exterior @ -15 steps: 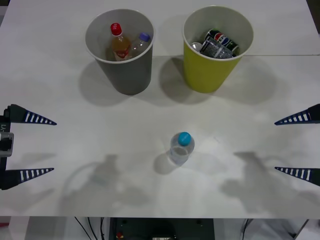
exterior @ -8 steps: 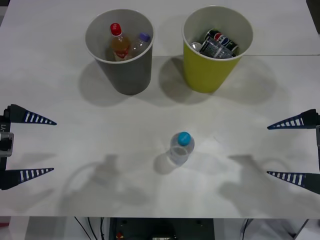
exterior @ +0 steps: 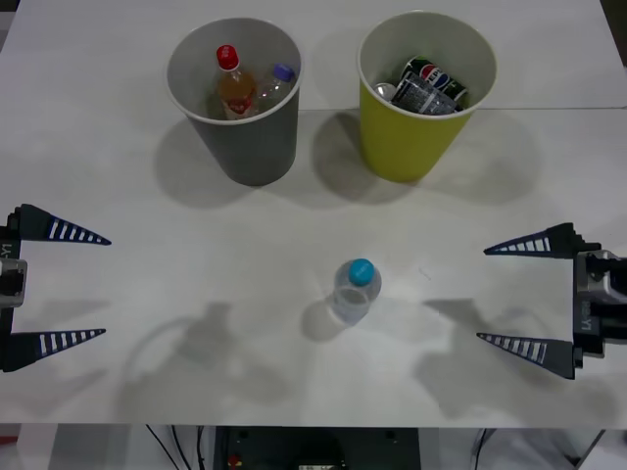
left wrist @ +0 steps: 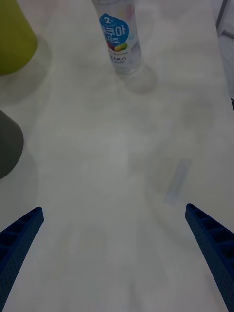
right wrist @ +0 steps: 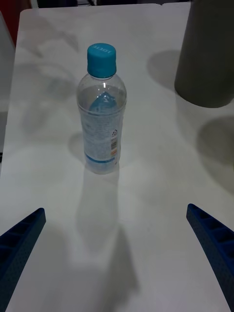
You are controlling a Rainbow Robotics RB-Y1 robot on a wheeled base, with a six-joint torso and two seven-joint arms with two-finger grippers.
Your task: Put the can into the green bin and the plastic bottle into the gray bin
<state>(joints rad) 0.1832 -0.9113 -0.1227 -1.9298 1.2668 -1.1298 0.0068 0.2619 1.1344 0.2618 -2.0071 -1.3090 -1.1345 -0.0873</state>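
Observation:
The plastic bottle (exterior: 355,289) stands upright in the middle of the table, clear with a light-blue cap. My right gripper (exterior: 485,295) is open to its right, level with it and apart from it. Its wrist view has the bottle (right wrist: 101,112) straight ahead between the open fingers, with the gray bin (right wrist: 207,53) beyond. At the table's left edge my left gripper (exterior: 76,287) is open and holds nothing; its wrist view has the bottle (left wrist: 119,41) far ahead. Cans (exterior: 431,86) lie inside the green bin (exterior: 402,147) at the back right. The gray bin (exterior: 255,147) stands at the back left.
A red-capped orange-drink bottle (exterior: 233,83) and a purple-capped bottle (exterior: 276,86) are inside the gray bin. The white table (exterior: 196,255) is bare between the bins and the bottle. The green bin (left wrist: 12,39) and gray bin (left wrist: 7,146) edge the left wrist view.
My right gripper has moved left from the table's right edge toward the bottle, still open. The left gripper, the bottle and the bins have not moved.

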